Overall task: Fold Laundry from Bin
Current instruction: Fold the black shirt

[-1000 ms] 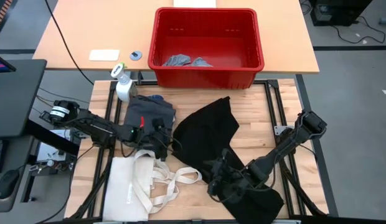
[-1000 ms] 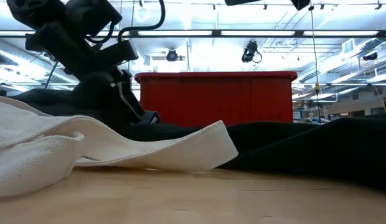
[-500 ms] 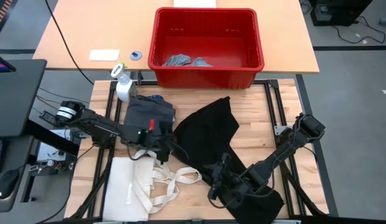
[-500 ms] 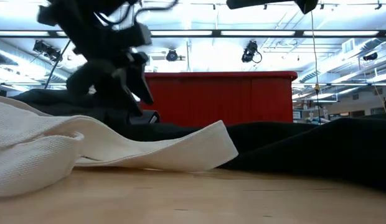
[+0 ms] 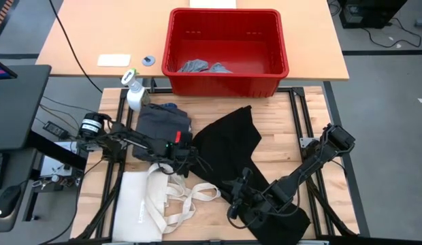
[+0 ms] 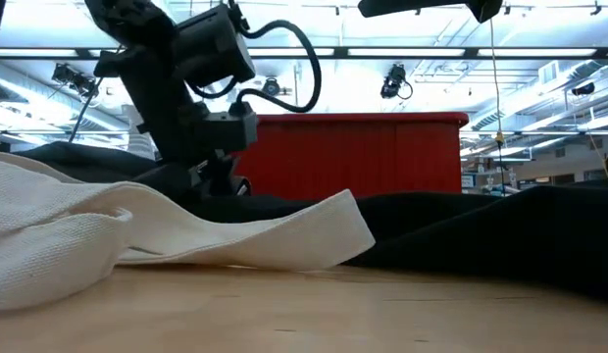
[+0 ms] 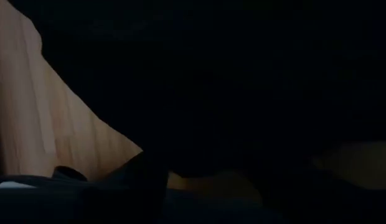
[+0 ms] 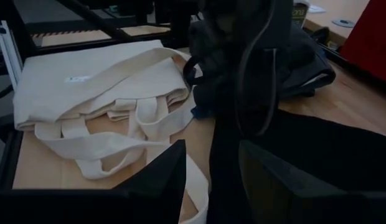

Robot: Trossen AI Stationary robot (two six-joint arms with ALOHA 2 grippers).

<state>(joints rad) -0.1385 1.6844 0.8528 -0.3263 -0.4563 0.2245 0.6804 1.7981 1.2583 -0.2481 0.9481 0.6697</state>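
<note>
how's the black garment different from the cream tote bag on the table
The black garment is far larger and lies spread diagonally across the table's middle; the cream tote bag lies flat at the front left corner. The garment has both grippers at its edges; the tote has none on it and trails long looped handles. Both are soft fabric lying flat.

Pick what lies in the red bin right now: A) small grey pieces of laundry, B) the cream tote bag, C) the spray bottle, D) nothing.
A: the high view shows small grey pieces on the floor of the red bin, nothing else.
</note>
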